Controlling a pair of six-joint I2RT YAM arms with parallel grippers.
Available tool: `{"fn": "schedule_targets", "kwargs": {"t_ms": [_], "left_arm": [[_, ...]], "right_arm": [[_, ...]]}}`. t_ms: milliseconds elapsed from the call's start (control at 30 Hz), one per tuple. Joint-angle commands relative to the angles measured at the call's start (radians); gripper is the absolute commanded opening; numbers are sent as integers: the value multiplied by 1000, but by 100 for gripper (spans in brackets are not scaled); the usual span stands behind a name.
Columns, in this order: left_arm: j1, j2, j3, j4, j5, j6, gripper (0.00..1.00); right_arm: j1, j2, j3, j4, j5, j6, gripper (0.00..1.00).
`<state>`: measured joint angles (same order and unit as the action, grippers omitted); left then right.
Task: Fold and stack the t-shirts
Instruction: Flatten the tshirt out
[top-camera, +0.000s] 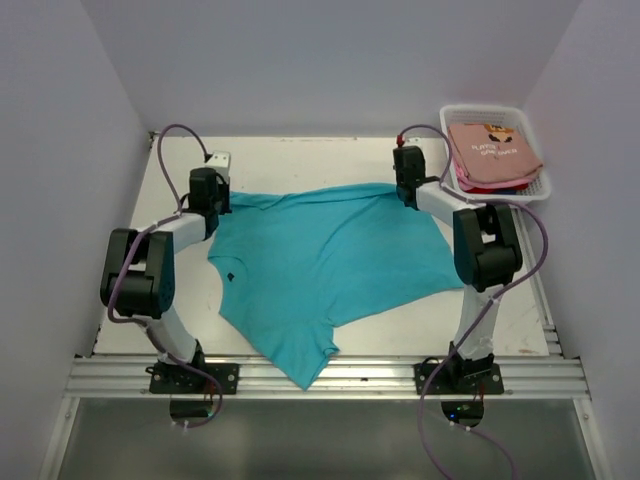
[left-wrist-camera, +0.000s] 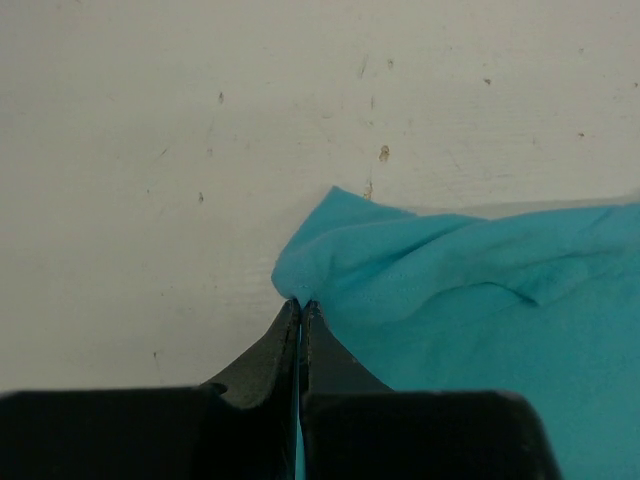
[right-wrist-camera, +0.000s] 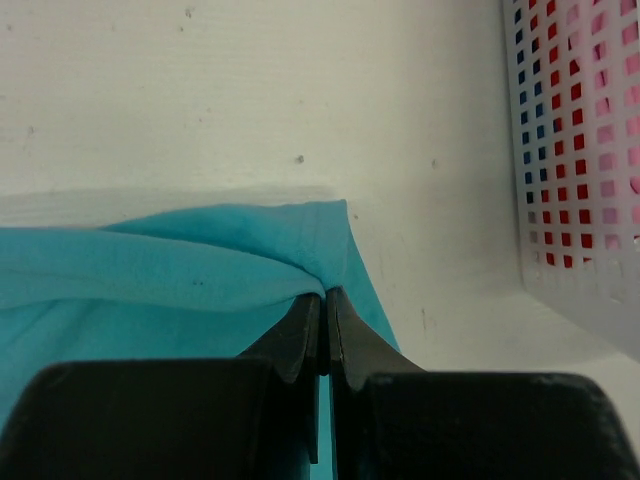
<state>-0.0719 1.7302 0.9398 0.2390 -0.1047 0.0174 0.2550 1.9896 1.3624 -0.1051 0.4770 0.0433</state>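
Note:
A teal t-shirt (top-camera: 320, 265) lies spread on the white table, one corner hanging over the near edge. My left gripper (top-camera: 222, 203) is shut on the shirt's far left corner (left-wrist-camera: 330, 250); my right gripper (top-camera: 406, 192) is shut on its far right corner (right-wrist-camera: 300, 240). The left gripper's (left-wrist-camera: 300, 303) and the right gripper's (right-wrist-camera: 325, 292) jaws are pressed together with teal cloth pinched between them. A salmon-pink t-shirt (top-camera: 492, 152) with small print lies on top of others with red and blue edges in the basket.
A white plastic basket (top-camera: 545, 188) stands at the back right corner; its perforated wall (right-wrist-camera: 580, 150) is just right of my right gripper. White walls close in on the left, back and right. An aluminium rail (top-camera: 330, 375) runs along the near edge.

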Motion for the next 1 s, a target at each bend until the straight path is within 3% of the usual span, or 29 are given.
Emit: {"fn": "schedule_targets", "kwargs": {"t_ms": [0,733,967], "left_arm": [[7,35,82,132,-7,-40,0],[41,304,468,56,11,-39,0],[49,339,547,28,49,-57,0]], "right_arm": [[-3,44,104,56,5,32,0],[-72,324,556,-21,110,-11,0],[-86,351,577,-19,106,-23,0]]}}
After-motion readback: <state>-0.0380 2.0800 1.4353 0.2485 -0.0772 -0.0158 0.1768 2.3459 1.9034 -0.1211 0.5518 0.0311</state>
